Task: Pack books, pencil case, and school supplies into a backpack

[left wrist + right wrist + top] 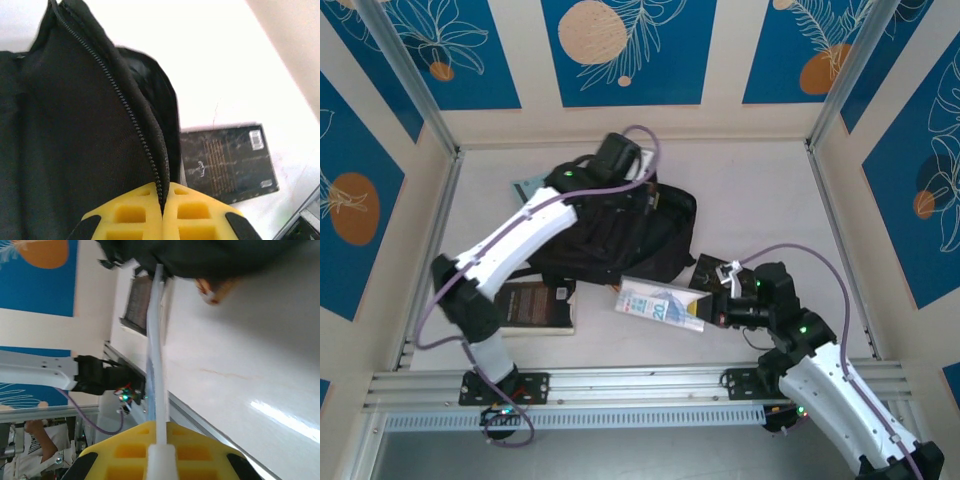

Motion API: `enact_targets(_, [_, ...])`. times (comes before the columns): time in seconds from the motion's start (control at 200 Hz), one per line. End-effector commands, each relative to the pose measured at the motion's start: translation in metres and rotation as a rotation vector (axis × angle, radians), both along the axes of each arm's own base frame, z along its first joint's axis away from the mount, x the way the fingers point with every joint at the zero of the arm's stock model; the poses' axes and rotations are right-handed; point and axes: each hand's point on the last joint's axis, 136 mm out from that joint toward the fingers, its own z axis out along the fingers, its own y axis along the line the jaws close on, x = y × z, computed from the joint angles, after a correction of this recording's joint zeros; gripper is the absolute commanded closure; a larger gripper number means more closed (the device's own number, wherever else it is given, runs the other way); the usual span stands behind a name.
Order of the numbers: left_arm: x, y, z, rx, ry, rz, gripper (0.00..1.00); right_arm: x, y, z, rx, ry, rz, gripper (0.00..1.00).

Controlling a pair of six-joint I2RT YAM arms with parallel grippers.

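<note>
The black backpack lies in the middle of the table. My left arm reaches over it. In the left wrist view my left gripper is shut on the backpack's zipper edge, which is lifted. My right gripper is shut on one end of the white and pale blue pencil case and holds it just in front of the backpack. The right wrist view shows the pencil case edge-on between my right gripper's yellow fingers. A black gold-patterned book lies right of the backpack.
A brown-black book lies at the front left by the metal rail. A light-teal item sits behind the backpack at the left. Something orange, blurred, shows at the backpack's edge. Walls close in both sides.
</note>
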Motion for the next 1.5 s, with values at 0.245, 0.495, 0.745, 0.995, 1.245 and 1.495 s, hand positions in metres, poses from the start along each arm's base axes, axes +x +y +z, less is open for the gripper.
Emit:
enact_targets(0.245, [-0.001,0.029,0.037,-0.227,-0.072,0.066,1.0,0.018,0.005,0.092,0.25,-0.221,0.063,1.0])
enact_targets(0.495, [-0.002,0.038,0.04,-0.261,-0.073,0.076,1.0,0.053,-0.013,0.094,0.206,-0.252,-0.106,1.0])
enact_targets(0.745, [0.002,0.054,0.046,-0.297,-0.072,0.143,1.0,0.093,-0.044,0.096,0.172,-0.325,-0.36,1.0])
enact_targets(0.995, [0.007,0.058,0.046,-0.359,-0.032,0.148,1.0,0.132,-0.049,0.072,0.057,-0.177,-0.39,1.0])
enact_targets(1.245, [0.007,0.049,0.049,-0.416,-0.005,0.1,1.0,0.165,-0.017,0.074,0.079,0.0,-0.174,1.0])
enact_targets(1.495, [0.003,0.043,0.055,-0.448,-0.009,0.056,1.0,0.182,0.013,0.063,0.022,0.114,-0.018,1.0])
